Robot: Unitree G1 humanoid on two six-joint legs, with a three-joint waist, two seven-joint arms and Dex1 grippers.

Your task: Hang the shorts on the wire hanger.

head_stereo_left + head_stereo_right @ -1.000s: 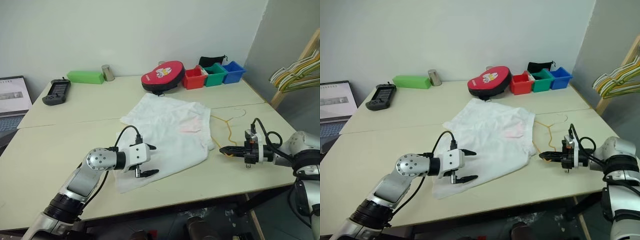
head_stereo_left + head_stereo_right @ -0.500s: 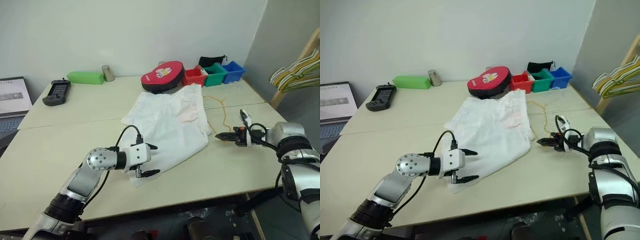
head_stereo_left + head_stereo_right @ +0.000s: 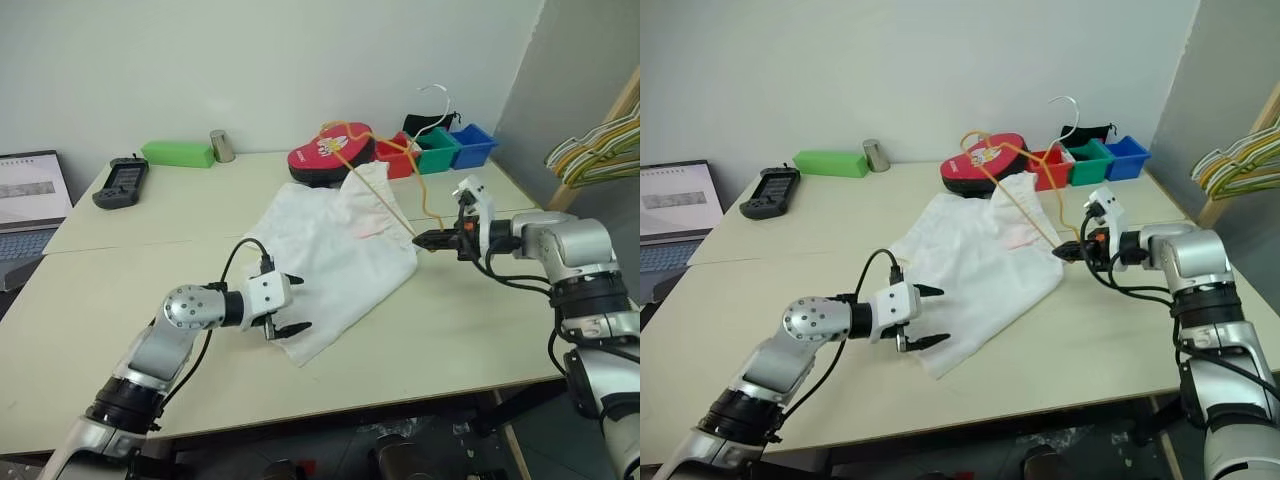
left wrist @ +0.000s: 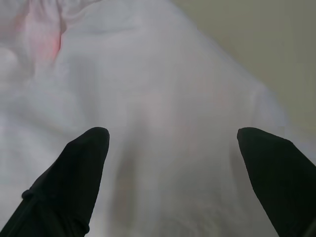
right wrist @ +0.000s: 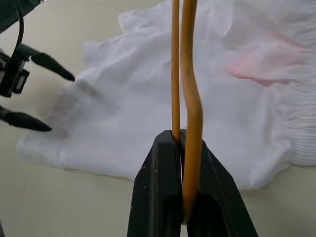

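Shorts [image 3: 335, 250] of thin white fabric, with a faint pink mark and a gathered waistband, lie spread on the pale tabletop [image 3: 130, 290], a thin yellowish-tan wire hanger [image 3: 1025, 205] held above them. That hanger is raised at a slant above the table: its triangle rises towards the red round case [image 3: 325, 150] and its silvery hook [image 3: 1068, 108] stands up in front of the wall, above the red, green and blue bins [image 3: 1095, 160].

Seen from the head, the right gripper [image 3: 425, 239] points in from the right at the shorts' waistband edge, and the wire runs up from its tip. The right wrist camera adds the detail: the two black fingers [image 5: 163, 197] are pressed together on the hanger, two strands of wire leaving the pinch side by side, the shorts lying beneath them.

Over the near end of the shorts hangs the left gripper [image 3: 920, 316], its fingers spread wide with nothing between them. Its own wrist camera shows both fingertips [image 4: 84, 163] apart over white cloth, the pink mark beyond; whether they touch the fabric I cannot tell.

Along the back of the table sit a green box [image 3: 177, 153], a small metal cup [image 3: 218, 145] and a dark handset [image 3: 120, 182].
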